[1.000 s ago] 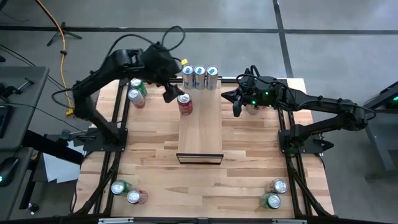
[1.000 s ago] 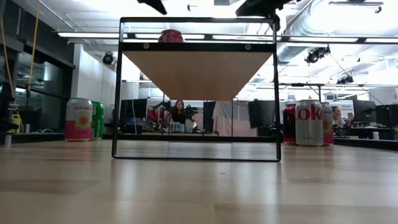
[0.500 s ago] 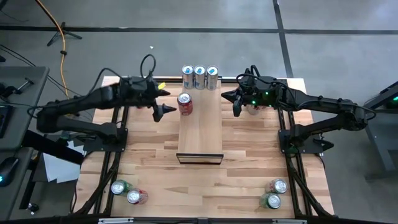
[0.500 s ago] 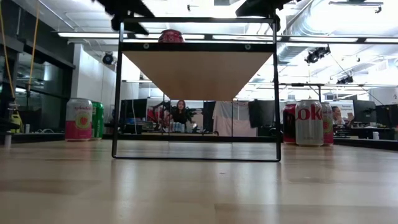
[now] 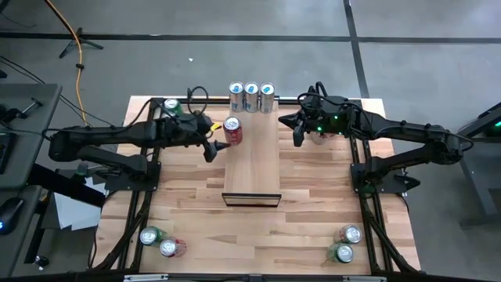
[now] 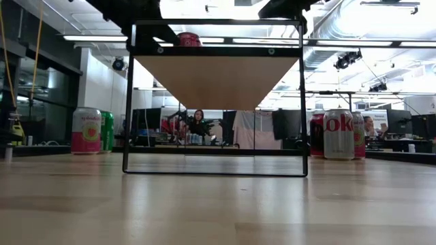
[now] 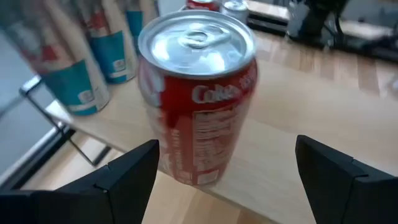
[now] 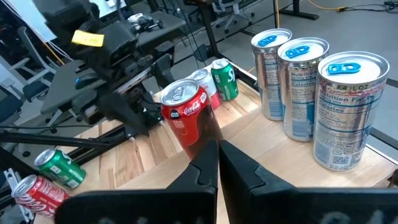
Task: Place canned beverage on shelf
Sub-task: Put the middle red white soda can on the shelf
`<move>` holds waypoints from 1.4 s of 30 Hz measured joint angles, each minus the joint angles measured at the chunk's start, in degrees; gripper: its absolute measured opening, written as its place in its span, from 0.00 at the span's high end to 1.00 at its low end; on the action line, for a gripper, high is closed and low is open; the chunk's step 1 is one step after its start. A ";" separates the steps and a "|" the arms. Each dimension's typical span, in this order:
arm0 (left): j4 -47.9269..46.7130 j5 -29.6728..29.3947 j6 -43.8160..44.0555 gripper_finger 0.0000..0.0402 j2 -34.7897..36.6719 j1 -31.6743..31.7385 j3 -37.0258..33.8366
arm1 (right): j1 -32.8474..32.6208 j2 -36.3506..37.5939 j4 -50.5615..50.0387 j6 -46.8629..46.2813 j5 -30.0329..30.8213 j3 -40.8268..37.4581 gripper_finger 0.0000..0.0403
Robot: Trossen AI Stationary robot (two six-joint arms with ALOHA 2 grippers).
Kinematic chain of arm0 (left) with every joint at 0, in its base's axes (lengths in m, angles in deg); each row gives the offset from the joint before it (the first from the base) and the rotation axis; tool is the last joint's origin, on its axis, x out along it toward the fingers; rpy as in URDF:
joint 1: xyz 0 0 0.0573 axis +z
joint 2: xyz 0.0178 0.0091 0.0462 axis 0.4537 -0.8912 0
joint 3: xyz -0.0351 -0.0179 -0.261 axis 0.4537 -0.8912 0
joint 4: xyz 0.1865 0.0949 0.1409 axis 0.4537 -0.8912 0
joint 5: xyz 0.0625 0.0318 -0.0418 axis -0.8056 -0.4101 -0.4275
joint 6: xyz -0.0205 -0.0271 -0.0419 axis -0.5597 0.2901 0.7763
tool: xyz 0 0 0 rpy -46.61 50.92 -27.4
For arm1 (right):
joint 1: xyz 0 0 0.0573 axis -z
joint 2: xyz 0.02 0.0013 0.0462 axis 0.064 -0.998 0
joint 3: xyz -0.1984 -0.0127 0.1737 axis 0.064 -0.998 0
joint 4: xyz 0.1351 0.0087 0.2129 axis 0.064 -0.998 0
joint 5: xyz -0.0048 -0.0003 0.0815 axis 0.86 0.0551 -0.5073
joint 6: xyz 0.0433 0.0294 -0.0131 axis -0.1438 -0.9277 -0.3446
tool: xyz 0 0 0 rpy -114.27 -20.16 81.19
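A red cola can (image 5: 232, 131) stands upright on its base at the far left of the shelf (image 5: 252, 168), a pale wood panel raised on a thin dark frame (image 6: 129, 102). My left gripper (image 5: 210, 149) is open just left of the can and slightly nearer. In the left wrist view its fingers (image 7: 127, 177) stand apart on either side of the can (image 7: 199, 93) without touching it. My right gripper (image 5: 297, 135) hangs shut to the right of the shelf, its fingers (image 8: 217, 168) pointing toward the can (image 8: 186, 115).
Three blue-and-silver cans (image 5: 251, 97) stand in a row across the shelf's far end. More cans sit at the far left (image 5: 171, 106), near left (image 5: 156, 239) and near right (image 5: 344, 243). In the low view a pink can (image 6: 86, 131) and a Coke can (image 6: 338, 134) flank the frame.
My left arm has sunk from high over the table's far left to a low, stretched reach. Its gripper has come down and a little toward the near edge, ending beside the red can, still open. The can has stayed where it was on the shelf.
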 joint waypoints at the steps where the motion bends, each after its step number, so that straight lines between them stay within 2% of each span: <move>1: 0.32 0.00 -1.32 0.23 -0.12 0.14 -0.02 | 0.00 0.00 0.00 0.00 0.12 0.00 1.00; 6: 2.44 0.76 -7.40 0.23 -0.22 2.82 -0.02 | 0.00 0.00 -0.03 0.00 0.15 0.00 1.00; 12: 5.83 11.90 -13.70 0.23 -1.22 6.69 -0.02 | 0.00 0.00 -0.60 0.00 0.23 0.00 1.00; 17: 7.60 17.87 -19.43 0.23 -3.81 8.57 -0.02 | 0.00 -0.13 -1.21 0.00 0.23 0.00 1.00; 24: 11.95 19.01 -22.49 0.23 -8.17 9.58 -0.07 | 0.00 -0.13 -1.28 0.00 0.23 0.00 1.00; 31: 17.34 21.16 -24.49 0.23 -10.31 9.57 -0.07 | 0.00 -0.59 -1.58 0.00 0.19 0.00 1.00; 35: 17.40 21.18 -24.50 0.23 -10.67 9.55 -0.07 | 0.00 -1.59 -1.77 -0.39 0.17 0.02 1.00; 38: 17.68 20.94 -22.53 0.27 -10.67 9.55 -0.07 | 0.00 -2.52 -1.63 -0.40 0.14 0.02 1.00; 42: 18.64 20.32 -18.14 0.39 -10.67 9.55 -0.07 | 0.00 -3.54 -1.56 -0.42 0.08 0.02 1.00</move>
